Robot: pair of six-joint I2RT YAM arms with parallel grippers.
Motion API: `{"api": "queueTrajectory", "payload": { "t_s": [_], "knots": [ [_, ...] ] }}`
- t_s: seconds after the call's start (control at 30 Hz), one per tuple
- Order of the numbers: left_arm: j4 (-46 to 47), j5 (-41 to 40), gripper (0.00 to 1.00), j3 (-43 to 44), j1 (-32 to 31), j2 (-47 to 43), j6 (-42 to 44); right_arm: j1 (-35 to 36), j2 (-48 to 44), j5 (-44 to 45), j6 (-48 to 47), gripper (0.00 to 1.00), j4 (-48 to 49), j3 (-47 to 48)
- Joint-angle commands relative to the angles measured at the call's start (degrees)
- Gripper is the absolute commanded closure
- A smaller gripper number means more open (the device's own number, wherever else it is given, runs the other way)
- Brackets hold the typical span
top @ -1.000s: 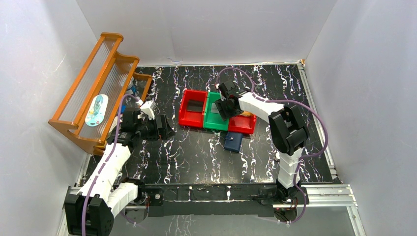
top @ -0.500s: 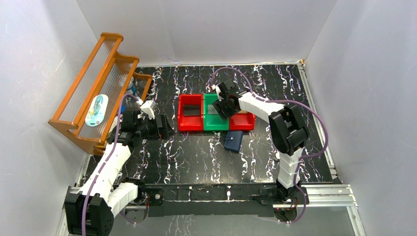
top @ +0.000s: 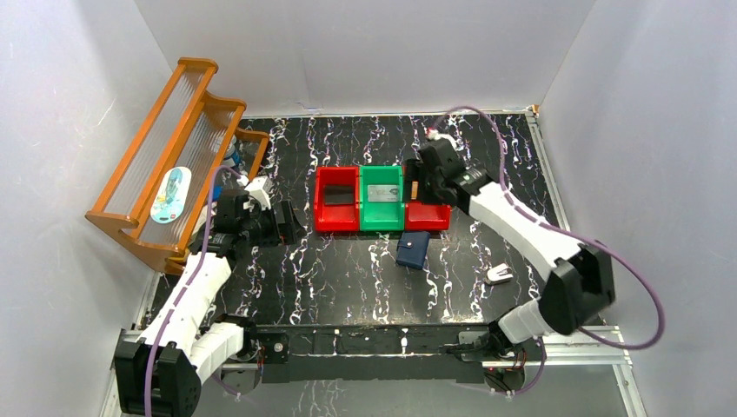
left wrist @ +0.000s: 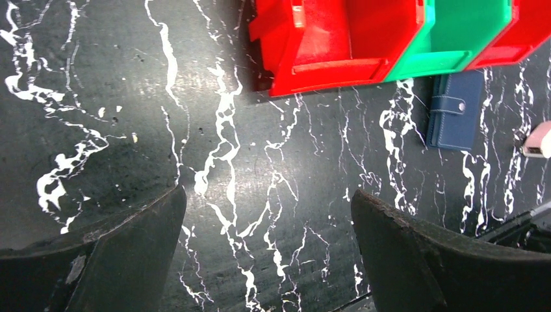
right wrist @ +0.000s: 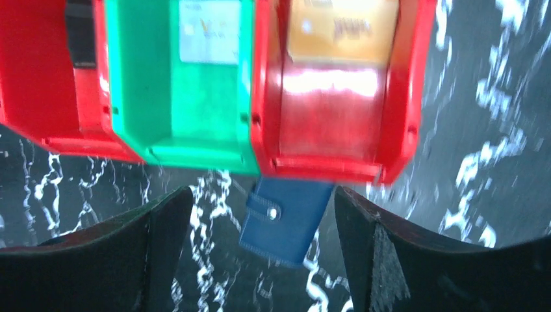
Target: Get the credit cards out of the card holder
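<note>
The navy-blue card holder (top: 412, 250) lies closed, its snap strap fastened, on the black marbled table just in front of the bins. It also shows in the left wrist view (left wrist: 453, 110) and the right wrist view (right wrist: 289, 218). A black credit card (right wrist: 79, 32) lies in the left red bin (top: 335, 219). My right gripper (top: 415, 193) hovers open and empty over the right red bin (top: 428, 219). In its own view the right gripper (right wrist: 261, 201) frames the holder below. My left gripper (top: 291, 224) stands open and empty over bare table, left of the bins (left wrist: 268, 195).
A silver-grey card (right wrist: 208, 39) lies in the green bin (top: 382, 221) and an orange card (right wrist: 341, 29) in the right red bin. A small white object (top: 498, 274) sits right of the holder. A wooden rack (top: 174, 148) stands at the far left.
My right gripper opened wider and swung from over the green bin to the right red bin. The silver-grey card now shows in the green bin. The bins straightened slightly. The left arm stayed still.
</note>
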Motion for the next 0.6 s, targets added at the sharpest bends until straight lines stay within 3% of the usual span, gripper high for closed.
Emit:
{"api": "queueTrajectory", "payload": {
  "t_s": [0.0, 0.17, 0.57],
  "knots": [
    [0.14, -4.54, 0.02, 0.0, -0.34, -0.12, -1.93, 0.12, -7.39, -1.02, 21.94, 0.13, 0.48, -12.66],
    [-0.02, -5.75, 0.02, 0.1, -0.34, 0.02, -2.47, 0.12, -12.03, -3.76, 30.64, 0.17, 8.66, -23.8],
    [-0.31, -10.54, 0.02, 0.02, -0.34, -0.27, -4.64, 0.13, -2.75, -6.36, 32.41, 0.21, 12.3, -26.12]
  ]
}}
